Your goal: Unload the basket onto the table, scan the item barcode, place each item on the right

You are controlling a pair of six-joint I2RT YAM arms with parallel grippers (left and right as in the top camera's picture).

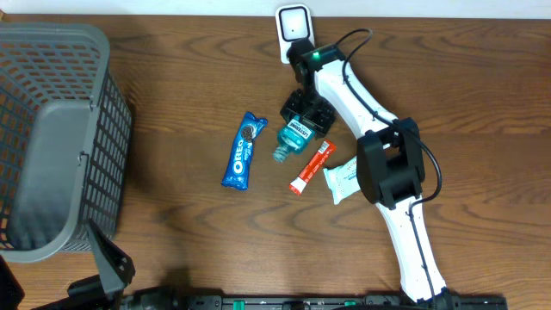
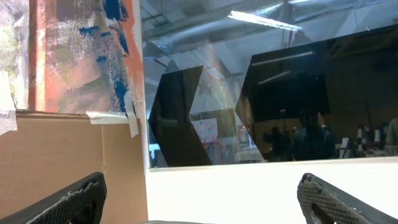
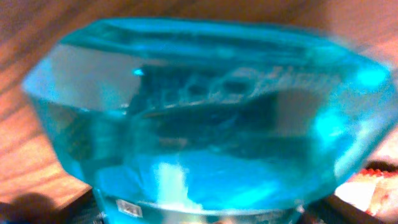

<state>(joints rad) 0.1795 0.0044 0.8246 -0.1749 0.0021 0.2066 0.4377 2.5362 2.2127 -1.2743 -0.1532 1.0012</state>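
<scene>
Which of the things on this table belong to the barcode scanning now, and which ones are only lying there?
In the job:
- teal bottle
- right gripper, directly over the bottle
- white device at the far edge, probably the scanner

Only lying there for now:
- Oreo pack
- red stick packet
- white packet
- grey basket

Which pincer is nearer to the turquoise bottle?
Right. The right pincer is at the base of the bottle; the left pincer is far away, the left arm beside the basket.
</scene>
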